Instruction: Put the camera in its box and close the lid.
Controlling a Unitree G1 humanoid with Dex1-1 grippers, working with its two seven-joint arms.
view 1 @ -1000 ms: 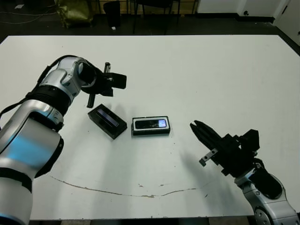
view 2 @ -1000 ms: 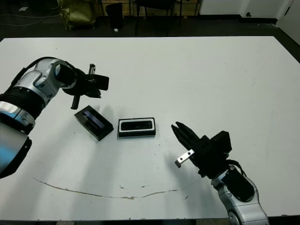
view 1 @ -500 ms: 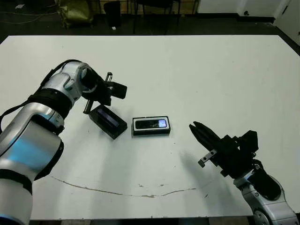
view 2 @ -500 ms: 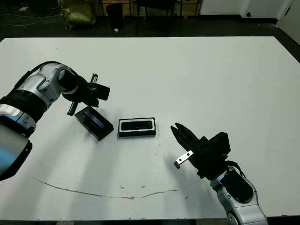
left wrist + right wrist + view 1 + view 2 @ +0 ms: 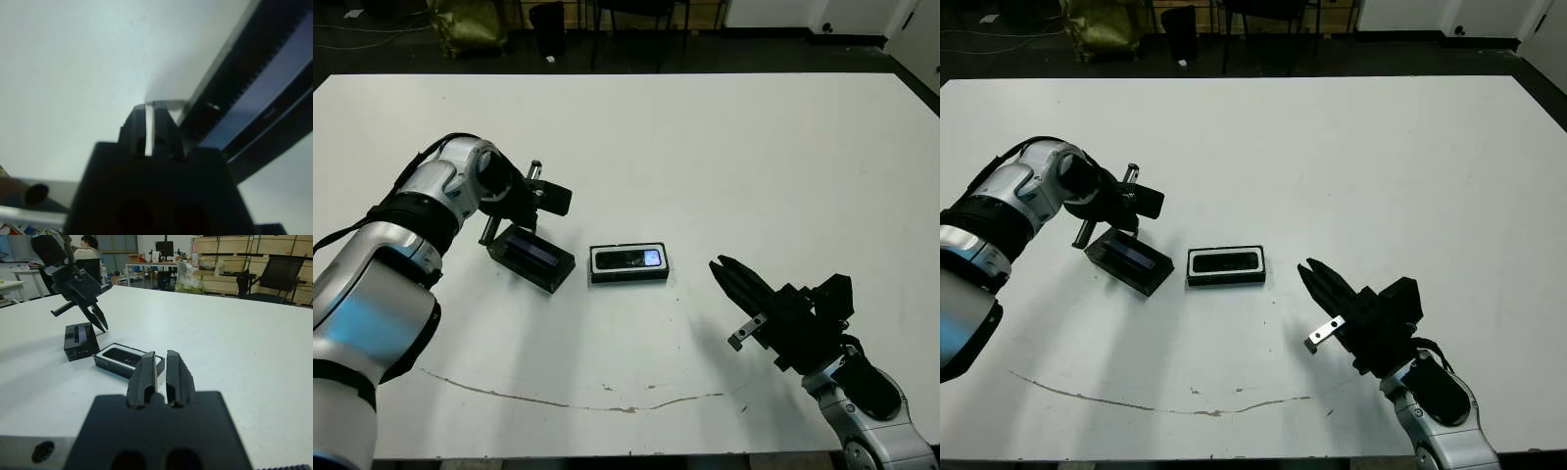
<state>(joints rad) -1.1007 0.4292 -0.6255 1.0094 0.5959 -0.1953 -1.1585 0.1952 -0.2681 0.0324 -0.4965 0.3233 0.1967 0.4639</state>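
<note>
One camera, box, lid.

We see a broad white tabletop with a thin brown scratch near its front edge. On it lie a shallow black white-lined box and, just beside it, a black rectangular lid with a bluish-grey stripe.

- One camera is counted.
- One box is counted.
- One lid is counted.
- Two hands are counted: left hand, right hand.
- One tabletop is counted.
</note>
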